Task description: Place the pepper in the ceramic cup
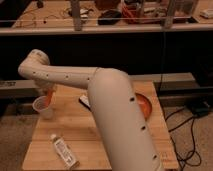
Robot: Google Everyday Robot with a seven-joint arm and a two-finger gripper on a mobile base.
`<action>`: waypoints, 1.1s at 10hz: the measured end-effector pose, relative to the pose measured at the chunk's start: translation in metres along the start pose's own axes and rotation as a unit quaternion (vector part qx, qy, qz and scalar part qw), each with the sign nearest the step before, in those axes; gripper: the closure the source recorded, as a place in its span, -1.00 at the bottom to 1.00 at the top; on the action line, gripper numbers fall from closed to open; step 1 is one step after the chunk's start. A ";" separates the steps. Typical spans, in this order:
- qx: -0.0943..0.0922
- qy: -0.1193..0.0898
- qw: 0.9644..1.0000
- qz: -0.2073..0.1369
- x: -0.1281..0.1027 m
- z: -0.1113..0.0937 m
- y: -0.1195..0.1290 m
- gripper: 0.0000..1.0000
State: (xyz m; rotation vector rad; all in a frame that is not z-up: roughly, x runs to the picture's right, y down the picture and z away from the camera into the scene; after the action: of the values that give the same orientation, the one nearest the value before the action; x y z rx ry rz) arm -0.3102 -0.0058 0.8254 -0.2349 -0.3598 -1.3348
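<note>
The off-white ceramic cup (42, 107) stands on the wooden table (85, 130) near its left edge. My gripper (48, 93) hangs straight down over the cup's right rim. It is shut on the orange-red pepper (49, 98), which points down with its lower end at the cup's mouth. The gripper's upper part is hidden by the arm's wrist.
A clear plastic bottle (63, 150) lies on the table's front left. An orange bowl (144, 106) sits at the right, half hidden by my arm (120, 120). A dark flat object (83, 102) lies by the arm. A shelf edge runs behind the table.
</note>
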 end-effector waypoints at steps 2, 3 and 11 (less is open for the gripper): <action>0.001 -0.001 1.000 -0.005 -0.002 0.000 -0.007 0.95; 0.002 -0.001 1.000 -0.009 -0.003 0.000 -0.012 0.95; 0.010 -0.006 0.999 -0.038 -0.010 0.002 -0.026 0.11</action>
State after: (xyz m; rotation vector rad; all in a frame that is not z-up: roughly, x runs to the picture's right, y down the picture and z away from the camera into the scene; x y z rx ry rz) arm -0.3372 -0.0022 0.8227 -0.2133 -0.3948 -1.4049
